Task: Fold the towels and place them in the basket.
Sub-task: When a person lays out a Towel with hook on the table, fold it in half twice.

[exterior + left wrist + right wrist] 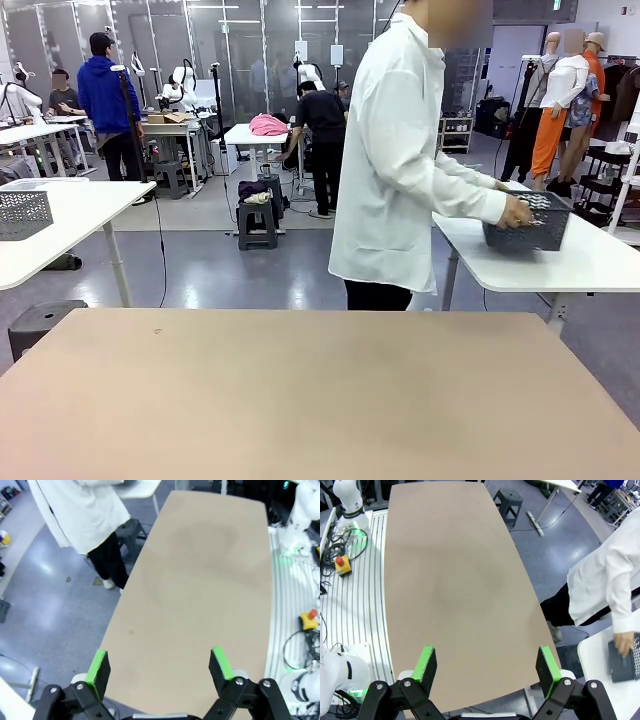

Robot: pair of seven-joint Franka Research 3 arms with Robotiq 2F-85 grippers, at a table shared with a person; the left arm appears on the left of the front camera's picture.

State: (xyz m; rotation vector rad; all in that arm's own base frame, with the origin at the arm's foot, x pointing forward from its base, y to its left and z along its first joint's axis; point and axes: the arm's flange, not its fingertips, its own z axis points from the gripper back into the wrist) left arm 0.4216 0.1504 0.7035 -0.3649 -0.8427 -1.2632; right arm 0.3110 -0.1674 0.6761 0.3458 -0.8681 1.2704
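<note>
Left gripper [158, 656]: green-padded jaws stand wide apart with nothing between them, above the bare tan rectangular tabletop [200, 580]. Right gripper [486, 652]: likewise spread and empty. The small dark grey-green perforated mesh basket [527, 230] sits on a white side table [590, 268] at the right of the front view, with a white-coated person's hand [517, 212] on it. It is judged light and rigid-walled, best taken by the rim. The front view gives its perforated side; the right wrist view, lower right corner, gives it from above.
</note>
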